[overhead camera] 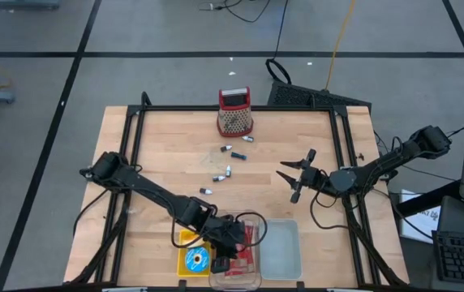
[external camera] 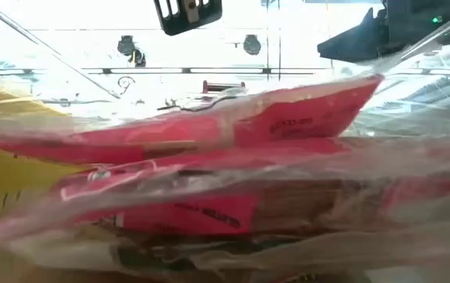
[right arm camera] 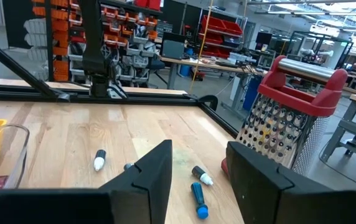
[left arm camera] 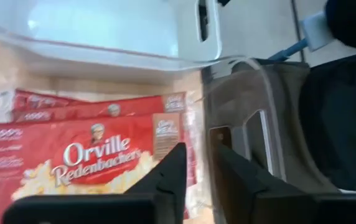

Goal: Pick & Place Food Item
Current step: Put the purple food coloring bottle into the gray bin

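Note:
A red popcorn pack [left arm camera: 84,158] in clear wrap lies flat on other red packs inside a clear plastic bin [left arm camera: 252,68] at the table's near edge [overhead camera: 244,280]. The same packs fill the low view [external camera: 233,126]. My left gripper [left arm camera: 200,174] slants down over the bin [overhead camera: 230,246]. Its fingers are a narrow gap apart at the top pack's edge beside the bin wall. My right gripper [overhead camera: 297,180] waits open and level over the table's right half, with nothing between its fingers [right arm camera: 196,180]. My left gripper has its fingertips [left arm camera: 175,177] at the edge of the top popcorn pack's clear wrap [left arm camera: 193,143], coming from above at a slant. I cannot tell whether they touch the wrap. The pack lies flat in the bin.
A clear lid or tray [overhead camera: 282,247] lies right of the bin. A yellow box with a blue disc [overhead camera: 193,258] sits on the bin's left. A red-handled grater [overhead camera: 234,113] stands at the far edge. Several small capped pens [overhead camera: 228,172] are scattered mid-table.

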You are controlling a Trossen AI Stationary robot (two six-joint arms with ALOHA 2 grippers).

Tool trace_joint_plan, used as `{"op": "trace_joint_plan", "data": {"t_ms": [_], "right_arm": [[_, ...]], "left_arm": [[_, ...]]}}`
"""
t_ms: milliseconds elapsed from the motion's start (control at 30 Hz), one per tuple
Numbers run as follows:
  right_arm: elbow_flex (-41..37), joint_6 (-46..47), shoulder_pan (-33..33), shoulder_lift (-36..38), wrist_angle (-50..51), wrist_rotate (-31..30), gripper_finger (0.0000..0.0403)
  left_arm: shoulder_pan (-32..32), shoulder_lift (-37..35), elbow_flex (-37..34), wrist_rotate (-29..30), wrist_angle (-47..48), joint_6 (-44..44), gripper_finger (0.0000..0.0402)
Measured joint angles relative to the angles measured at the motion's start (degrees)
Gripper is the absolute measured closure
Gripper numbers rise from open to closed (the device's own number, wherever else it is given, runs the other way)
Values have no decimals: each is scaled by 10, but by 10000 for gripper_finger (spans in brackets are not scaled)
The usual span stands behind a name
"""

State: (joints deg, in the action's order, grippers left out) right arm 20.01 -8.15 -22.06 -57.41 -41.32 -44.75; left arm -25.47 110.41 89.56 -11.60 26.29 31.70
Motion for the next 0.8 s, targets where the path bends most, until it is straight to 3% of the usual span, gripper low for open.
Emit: {"op": "trace_joint_plan", "data": {"t_ms": [300, 600, 800], "right_arm": [[0, 0, 0, 0, 1, 0, 264], [0, -17, 0, 0, -1, -1, 264], [0, -43, 0, 0, -2, -1, 264]], "left_arm": [[32, -39, 1, -63, 10, -32, 229], [17, -169, -21, 153, 14, -239, 193], [28, -272, -163, 186, -94, -283, 190]]}}
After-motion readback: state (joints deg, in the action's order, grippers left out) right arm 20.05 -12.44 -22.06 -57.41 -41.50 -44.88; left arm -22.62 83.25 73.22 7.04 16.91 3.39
